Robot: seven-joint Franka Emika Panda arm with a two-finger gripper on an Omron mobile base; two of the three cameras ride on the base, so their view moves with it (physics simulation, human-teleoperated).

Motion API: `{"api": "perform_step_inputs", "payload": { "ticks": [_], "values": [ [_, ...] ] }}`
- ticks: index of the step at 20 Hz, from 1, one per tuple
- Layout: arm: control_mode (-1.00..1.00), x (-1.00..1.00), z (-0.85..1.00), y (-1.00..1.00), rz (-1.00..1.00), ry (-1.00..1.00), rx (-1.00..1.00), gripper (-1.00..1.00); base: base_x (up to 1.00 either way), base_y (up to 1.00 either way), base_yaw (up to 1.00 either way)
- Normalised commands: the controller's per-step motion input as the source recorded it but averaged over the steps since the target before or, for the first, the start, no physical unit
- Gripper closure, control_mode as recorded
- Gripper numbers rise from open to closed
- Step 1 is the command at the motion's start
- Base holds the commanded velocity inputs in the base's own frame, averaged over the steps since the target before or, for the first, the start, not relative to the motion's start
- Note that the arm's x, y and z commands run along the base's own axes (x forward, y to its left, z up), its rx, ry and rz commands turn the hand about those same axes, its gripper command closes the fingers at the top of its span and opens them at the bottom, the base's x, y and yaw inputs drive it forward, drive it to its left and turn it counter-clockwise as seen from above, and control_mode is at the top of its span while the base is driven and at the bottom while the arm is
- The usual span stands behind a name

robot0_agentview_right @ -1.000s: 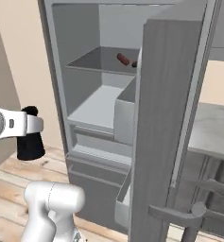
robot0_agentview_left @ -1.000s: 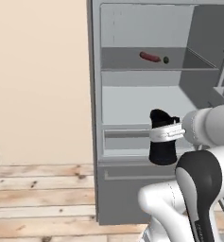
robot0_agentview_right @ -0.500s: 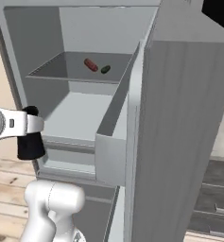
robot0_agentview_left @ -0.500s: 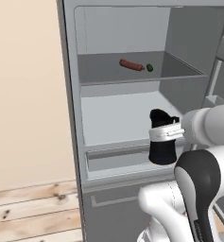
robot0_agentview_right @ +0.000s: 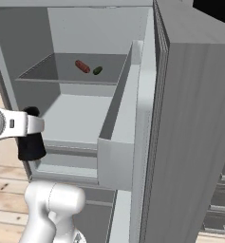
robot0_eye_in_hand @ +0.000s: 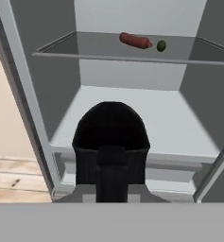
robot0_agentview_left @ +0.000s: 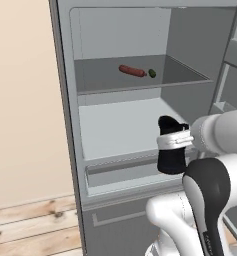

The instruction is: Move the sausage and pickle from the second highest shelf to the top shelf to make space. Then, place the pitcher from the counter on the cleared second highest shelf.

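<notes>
Sausage (robot0_agentview_left: 132, 70) seen lying on top shelf (robot0_agentview_left: 102, 82), left of pickle (robot0_agentview_left: 152, 73), just beside it, not touching; both toward far part of shelf. First stage judged done. Second highest shelf (robot0_agentview_left: 115, 125) seen bare and brightly lit below. Pitcher (robot0_agentview_left: 171, 150) held off counter, clenched in gripper (robot0_agentview_left: 176, 140), in front of near edge of second highest shelf, toward its right side, not yet over it. Left to do: pitcher to be carried in, set down upright, released.

You will find little text to read here. Apart from the small brand lettering on the robot arm, nothing you can see carries a label, brand, number or sign.
</notes>
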Motion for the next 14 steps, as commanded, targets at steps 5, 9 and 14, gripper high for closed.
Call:
{"api": "perform_step_inputs", "payload": {
  "ticks": [5, 9, 14],
  "values": [
    [-1.0, 0.23, -0.38, 0.0, -0.02, -0.05, 0.0, 1.0, 0.0, 0.0, 0.0],
    [-1.0, 0.41, -0.28, 0.0, 0.0, -0.12, 0.0, 1.0, 0.0, 0.0, 0.0],
    [-1.0, 0.45, -0.33, 0.0, 0.0, -0.16, 0.0, 1.0, 0.0, 0.0, 0.0]
  ]
}}
